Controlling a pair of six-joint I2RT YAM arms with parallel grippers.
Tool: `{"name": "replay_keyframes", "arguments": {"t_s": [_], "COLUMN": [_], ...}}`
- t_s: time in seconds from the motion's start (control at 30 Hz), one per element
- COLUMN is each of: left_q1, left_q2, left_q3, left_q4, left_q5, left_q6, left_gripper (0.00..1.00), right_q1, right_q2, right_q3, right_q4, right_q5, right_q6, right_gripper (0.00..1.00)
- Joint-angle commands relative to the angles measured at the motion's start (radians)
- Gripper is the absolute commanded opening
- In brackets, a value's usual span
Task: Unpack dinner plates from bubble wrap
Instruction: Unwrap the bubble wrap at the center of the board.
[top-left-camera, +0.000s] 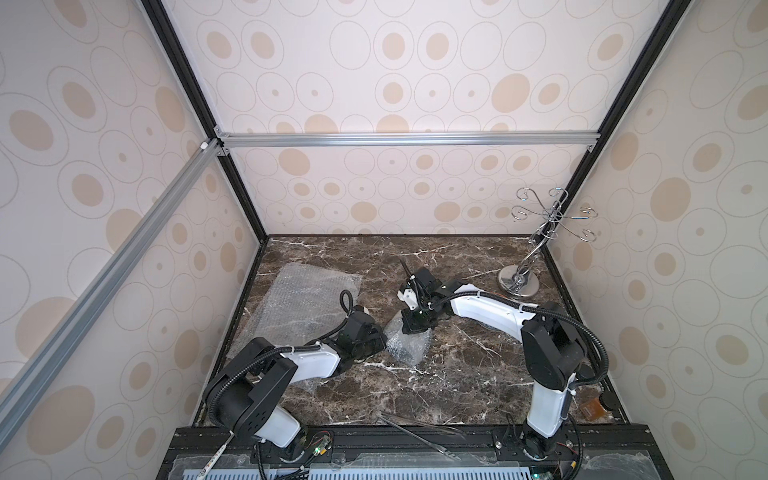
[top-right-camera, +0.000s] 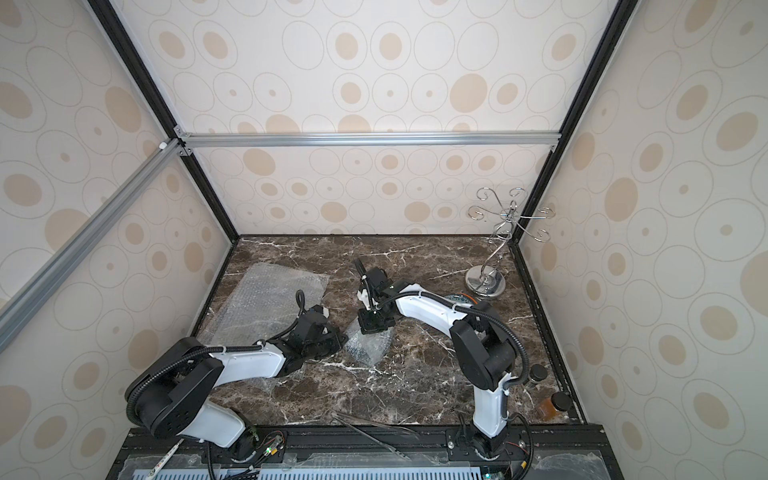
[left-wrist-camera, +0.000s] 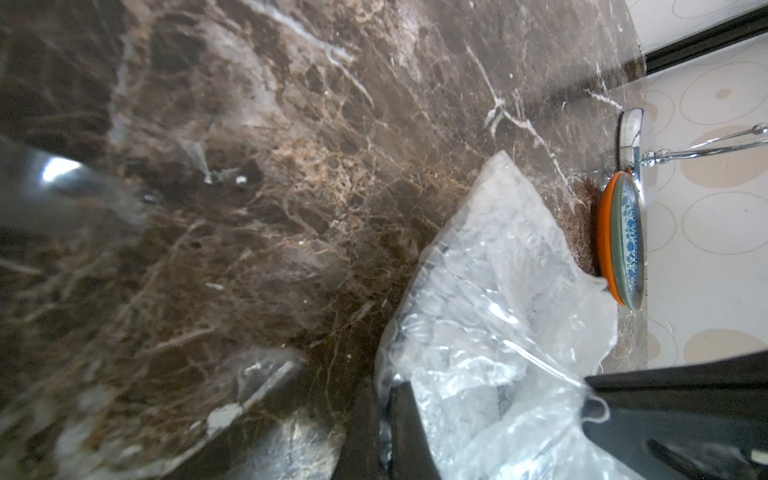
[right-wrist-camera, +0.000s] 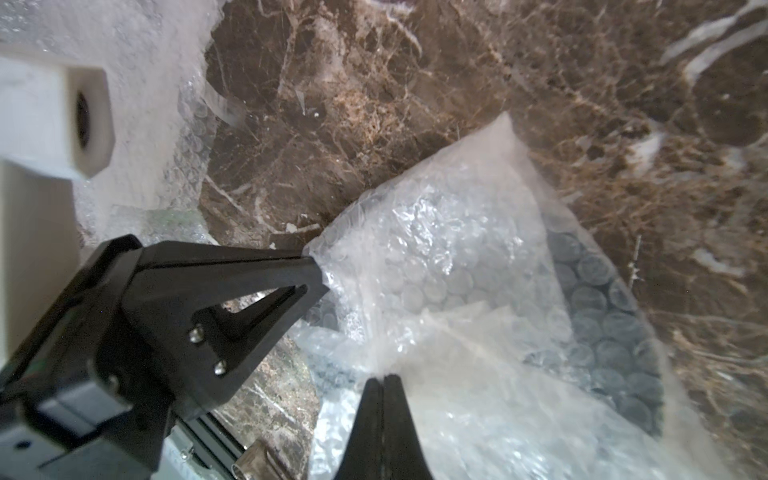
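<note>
left tool (right-wrist-camera: 316, 271) clamped on bubble wrap (right-wrist-camera: 449, 249), right tool (right-wrist-camera: 384, 380) likewise

Both top views look steeply down from high above the marble table (top-left-camera: 478, 374), taking in all of it, with the crumpled bubble wrap (top-left-camera: 406, 347) near mid-table. The left wrist camera sits low and close beside the wrap, facing past it toward the wire stand (left-wrist-camera: 629, 133). The right wrist camera looks down on the wrap from very near. All four views share it.
</note>
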Motion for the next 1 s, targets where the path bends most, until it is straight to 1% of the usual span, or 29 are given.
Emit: {"name": "replay_keyframes", "arguments": {"t_s": [0.0, 0.33, 0.57, 0.73, 0.8, 0.93, 0.97], "left_q1": [-0.001, -0.003, -0.003, -0.003, -0.003, -0.003, -0.003], "left_q2": [0.036, 0.048, 0.041, 0.025, 0.021, 0.020, 0.019], "left_q3": [-0.045, -0.065, -0.053, -0.032, -0.024, -0.007, -0.006], "left_q4": [-0.113, -0.119, -0.125, -0.138, -0.140, -0.135, -0.134], "left_q5": [-0.030, -0.038, -0.039, -0.040, -0.039, -0.029, -0.028], "left_q6": [0.015, 0.032, 0.032, 0.027, 0.023, 0.013, 0.012], "left_gripper": [0.00, 0.00, 0.00, 0.00, 0.00, 0.00, 0.00], "right_q1": [-0.011, -0.069, -0.071, -0.077, -0.081, -0.087, -0.088], "right_q2": [-0.091, -0.177, -0.204, -0.240, -0.254, -0.293, -0.302], "right_q3": [0.009, -0.089, -0.118, -0.154, -0.164, -0.174, -0.164], "right_q4": [0.107, 0.225, 0.221, 0.206, 0.170, 0.092, 0.054], "right_q5": [-0.107, -0.193, -0.167, -0.096, -0.051, 0.045, 0.079], "right_q6": [0.029, 0.088, 0.086, 0.079, 0.062, 0.026, 0.009], "right_gripper": [0.00, 0.00, 0.00, 0.00, 0.07, 0.36, 0.40]}}
